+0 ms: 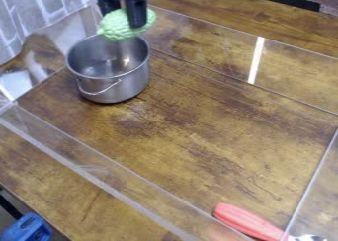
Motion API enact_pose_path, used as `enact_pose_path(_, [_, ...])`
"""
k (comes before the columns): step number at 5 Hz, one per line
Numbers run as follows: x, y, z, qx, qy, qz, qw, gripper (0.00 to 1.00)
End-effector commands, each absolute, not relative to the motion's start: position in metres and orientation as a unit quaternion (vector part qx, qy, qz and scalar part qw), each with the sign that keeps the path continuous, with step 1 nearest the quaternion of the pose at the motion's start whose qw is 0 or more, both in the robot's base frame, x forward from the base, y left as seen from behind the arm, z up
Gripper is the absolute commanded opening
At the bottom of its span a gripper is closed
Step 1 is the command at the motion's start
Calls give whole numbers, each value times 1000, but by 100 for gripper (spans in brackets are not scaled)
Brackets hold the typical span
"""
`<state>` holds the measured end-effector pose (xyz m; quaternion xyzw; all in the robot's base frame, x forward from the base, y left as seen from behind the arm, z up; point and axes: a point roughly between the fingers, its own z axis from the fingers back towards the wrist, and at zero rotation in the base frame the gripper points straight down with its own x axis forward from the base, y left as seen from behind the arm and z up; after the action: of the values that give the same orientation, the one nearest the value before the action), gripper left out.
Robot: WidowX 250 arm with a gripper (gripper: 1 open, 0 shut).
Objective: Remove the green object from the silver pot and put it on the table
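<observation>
The silver pot (109,66) stands on the table (211,126) at the back left, its inside bare, its wire handle hanging down at the front. My gripper (125,16) hangs above the pot's far right rim, reaching in from the top edge. It is shut on the green object (126,25), a light-green bumpy lump held in the air just above the rim. The upper part of the gripper is cut off by the frame.
Low clear acrylic walls (93,176) border the tabletop on all sides. A red-orange handled item (251,223) lies at the front right corner. A strip of glare (258,59) marks the wood at the back right.
</observation>
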<state>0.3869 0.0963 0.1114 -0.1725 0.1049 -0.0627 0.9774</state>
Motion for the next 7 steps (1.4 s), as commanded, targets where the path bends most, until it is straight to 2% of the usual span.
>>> enact_pose_path(1, [396,68,145,-157,65,-82,982,0])
enact_pose_path(2, [399,71,131,-162,70,-77,981,100])
enact_pose_path(3, [398,79,117,-166,76,-73,981,100])
enact_pose_path(4, [398,84,107,-169,79,-70,980,0])
enact_pose_path(7, [401,70,87,-178,81,-41,980,0])
